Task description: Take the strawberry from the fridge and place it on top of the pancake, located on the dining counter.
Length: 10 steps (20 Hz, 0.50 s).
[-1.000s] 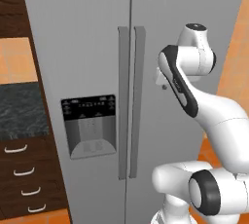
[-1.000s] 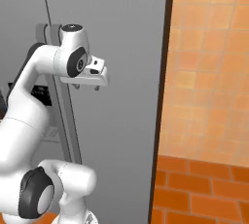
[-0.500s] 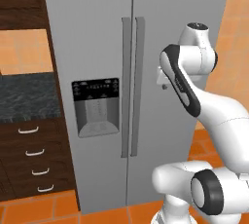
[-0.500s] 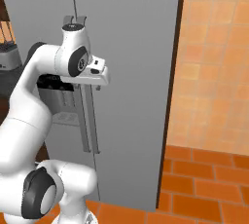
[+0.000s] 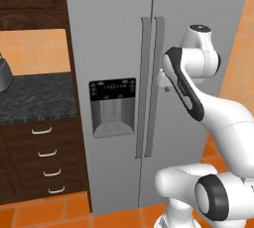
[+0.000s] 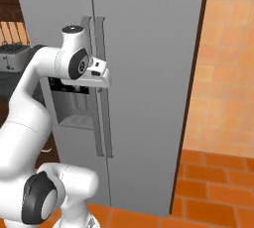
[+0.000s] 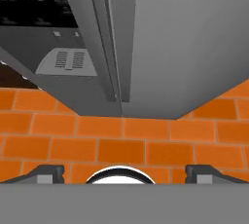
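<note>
Arm standing before the closed fridge (image 5: 198, 19), jaws spread wide and gripping nothing.

The gripper (image 7: 124, 173) is pointing down along the fridge front, its two dark finger tips (image 7: 48, 172) sitting far apart at the bottom of the hand view, with orange tiled floor (image 7: 146, 145) between and below them. Both grey doors are standing shut, the two long vertical handles (image 5: 150, 85) running side by side at the centre seam, and the black water-dispenser panel (image 5: 112, 105) is sitting in the left door. The white hand (image 6: 96, 73) is hanging close in front of the handles at about dispenser height. Left of the fridge, a dark speckled countertop (image 5: 34, 98) is resting over dark wooden drawers (image 5: 44, 157). With the doors closed, the strawberry cannot be seen, so its place cannot be told.
</note>
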{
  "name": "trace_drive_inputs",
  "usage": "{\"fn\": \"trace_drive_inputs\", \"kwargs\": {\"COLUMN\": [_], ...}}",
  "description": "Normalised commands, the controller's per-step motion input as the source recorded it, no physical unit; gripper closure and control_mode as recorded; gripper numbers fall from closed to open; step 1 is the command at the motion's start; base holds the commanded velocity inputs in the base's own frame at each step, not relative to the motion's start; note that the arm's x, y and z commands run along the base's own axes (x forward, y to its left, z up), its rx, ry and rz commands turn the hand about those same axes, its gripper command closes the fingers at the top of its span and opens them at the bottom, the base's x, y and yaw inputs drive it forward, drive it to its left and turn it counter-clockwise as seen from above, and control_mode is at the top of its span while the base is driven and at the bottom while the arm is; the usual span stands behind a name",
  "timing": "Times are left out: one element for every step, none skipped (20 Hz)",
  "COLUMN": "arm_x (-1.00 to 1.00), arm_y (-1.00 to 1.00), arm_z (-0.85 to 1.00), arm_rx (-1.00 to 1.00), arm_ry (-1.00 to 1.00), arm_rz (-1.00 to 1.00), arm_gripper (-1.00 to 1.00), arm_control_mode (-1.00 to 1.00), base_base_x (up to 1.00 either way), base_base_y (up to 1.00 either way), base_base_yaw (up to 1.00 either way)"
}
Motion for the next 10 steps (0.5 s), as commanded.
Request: {"fn": "trace_drive_inputs", "kwargs": {"arm_x": [0.0, 0.0, 0.0, 0.0, 0.0, 0.0, 0.0, 0.0, 0.0, 0.0], "arm_y": [0.0, 0.0, 0.0, 0.0, 0.0, 0.0, 0.0, 0.0, 0.0, 0.0], "arm_z": [0.0, 0.0, 0.0, 0.0, 0.0, 0.0, 0.0, 0.0, 0.0, 0.0], "arm_rx": [0.0, 0.0, 0.0, 0.0, 0.0, 0.0, 0.0, 0.0, 0.0, 0.0], "arm_ry": [0.0, 0.0, 0.0, 0.0, 0.0, 0.0, 0.0, 0.0, 0.0, 0.0], "arm_rz": [0.0, 0.0, 0.0, 0.0, 0.0, 0.0, 0.0, 0.0, 0.0, 0.0], "arm_gripper": [-1.0, -1.0, -1.0, -1.0, -1.0, -1.0, -1.0, -1.0, -1.0, -1.0], "arm_control_mode": [1.0, 1.0, 1.0, 1.0, 1.0, 1.0, 1.0, 1.0, 1.0, 1.0], "base_base_x": [0.0, 0.0, 0.0, 0.0, 0.0, 0.0, 0.0, 0.0, 0.0, 0.0], "base_base_y": [0.37, 0.38, 0.39, 0.36, 0.32, 0.26, 0.21, 0.1, 0.0, 0.0], "base_base_yaw": [0.0, 0.0, 0.0, 0.0, 0.0, 0.0, 0.0, 0.0, 0.0, 0.0]}}
